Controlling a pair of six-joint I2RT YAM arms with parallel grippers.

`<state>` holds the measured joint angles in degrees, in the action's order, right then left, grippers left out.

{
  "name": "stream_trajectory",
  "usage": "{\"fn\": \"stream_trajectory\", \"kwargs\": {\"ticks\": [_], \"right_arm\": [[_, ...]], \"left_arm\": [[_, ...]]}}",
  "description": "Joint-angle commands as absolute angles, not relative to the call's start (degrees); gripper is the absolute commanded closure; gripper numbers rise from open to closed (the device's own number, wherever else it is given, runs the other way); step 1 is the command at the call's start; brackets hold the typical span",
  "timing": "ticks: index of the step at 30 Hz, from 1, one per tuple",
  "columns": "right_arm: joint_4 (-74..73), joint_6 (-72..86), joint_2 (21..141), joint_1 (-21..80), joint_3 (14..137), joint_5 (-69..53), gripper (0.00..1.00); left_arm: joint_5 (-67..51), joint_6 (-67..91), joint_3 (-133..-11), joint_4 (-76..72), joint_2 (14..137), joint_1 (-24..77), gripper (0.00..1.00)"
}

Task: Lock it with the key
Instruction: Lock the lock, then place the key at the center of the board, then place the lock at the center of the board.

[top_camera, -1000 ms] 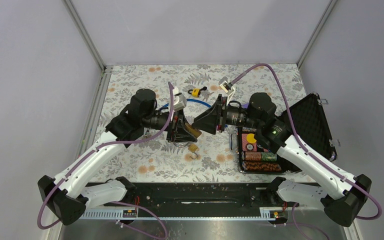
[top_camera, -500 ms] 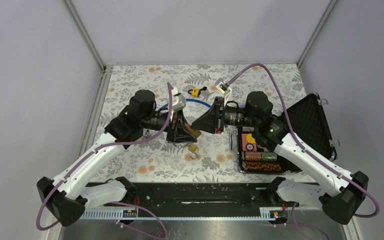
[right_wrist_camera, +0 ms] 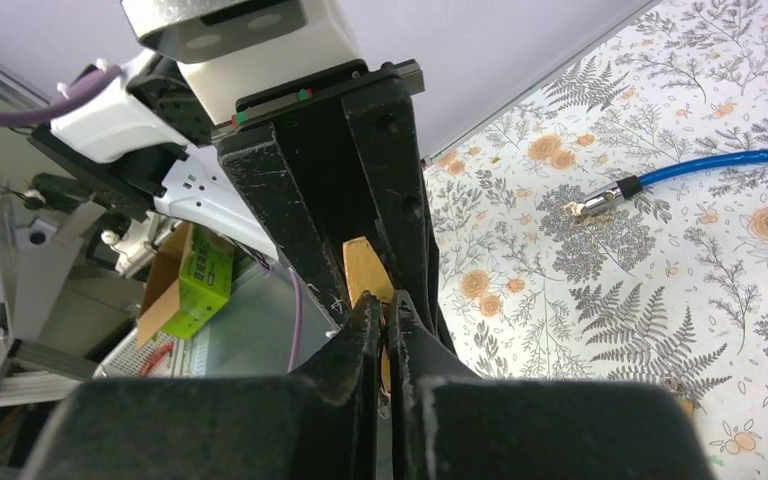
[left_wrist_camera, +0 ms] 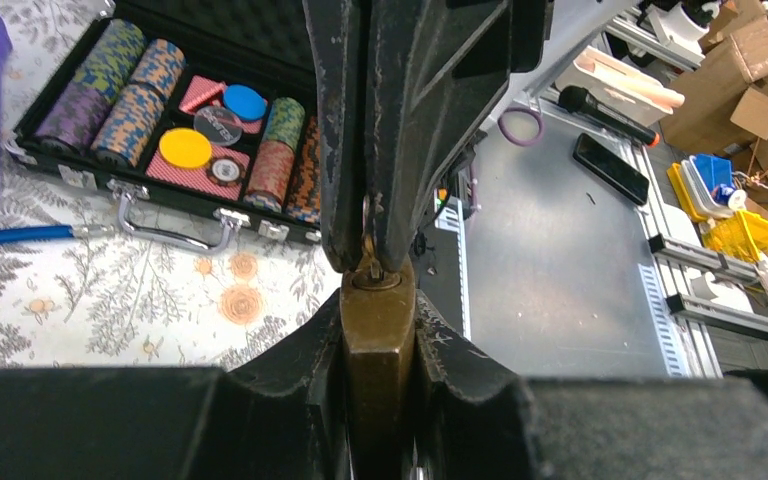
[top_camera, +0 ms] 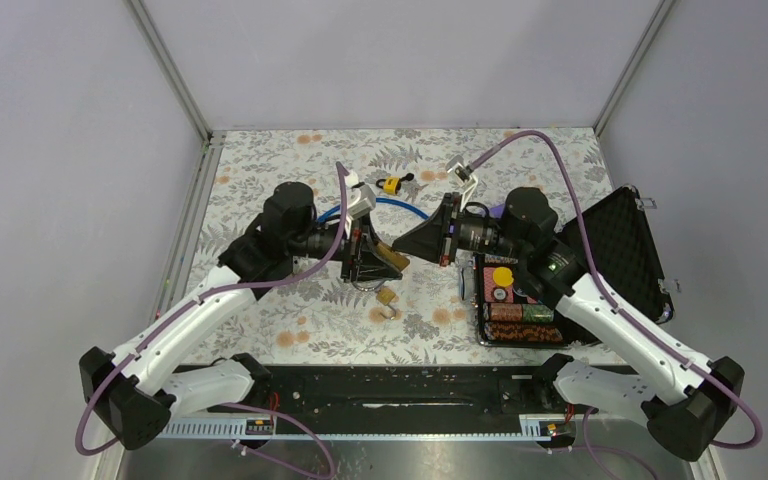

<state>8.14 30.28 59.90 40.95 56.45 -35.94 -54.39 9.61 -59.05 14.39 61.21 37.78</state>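
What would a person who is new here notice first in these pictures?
In the middle of the table the two arms meet tip to tip: the left tool grips a brass padlock, and the right tool is pinched shut at its keyhole end, apparently on the key. To the right lies an open black case holding colourful poker chips.

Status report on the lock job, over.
Left end effector clamped on brass padlock. Right end effector shut on key at its keyway. Nothing between them; chip case sits aside.
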Motion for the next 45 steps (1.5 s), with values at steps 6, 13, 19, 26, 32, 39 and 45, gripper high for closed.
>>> {"fn": "stream_trajectory", "kwargs": {"ticks": [6, 13, 19, 26, 32, 39, 45], "right_arm": [[13.4, 34.1, 53.7, 30.3, 58.6, -36.8, 1.00], [12.0, 18.8, 47.8, 30.2, 54.3, -31.8, 1.00], [16.0, 13.3, 43.9, 30.2, 52.4, -33.2, 1.00], [16.2, 12.9, 44.8, 30.2, 54.0, -34.1, 1.00], [16.3, 16.0, 44.7, 30.1, 55.2, -35.1, 1.00], [10.3, 18.6, 46.2, 30.1, 55.8, -30.5, 1.00], [1.3, 22.5, 51.0, 30.1, 52.5, -19.2, 1.00]], "left_arm": [[-54.4, 11.0, -58.4, 6.5, 61.9, 38.2, 1.00], [-56.0, 12.8, -56.9, 3.2, 62.9, 38.3, 1.00], [-60.5, 13.4, -56.8, 1.8, 64.5, 38.3, 1.00], [-62.3, 11.2, -56.0, 2.7, 63.9, 38.4, 1.00], [-62.4, 9.1, -55.9, 4.2, 63.5, 38.5, 1.00], [-52.9, 11.6, -57.3, 4.8, 66.6, 38.4, 1.00], [-35.6, 22.2, -56.1, -0.5, 72.4, 36.4, 1.00]]}}
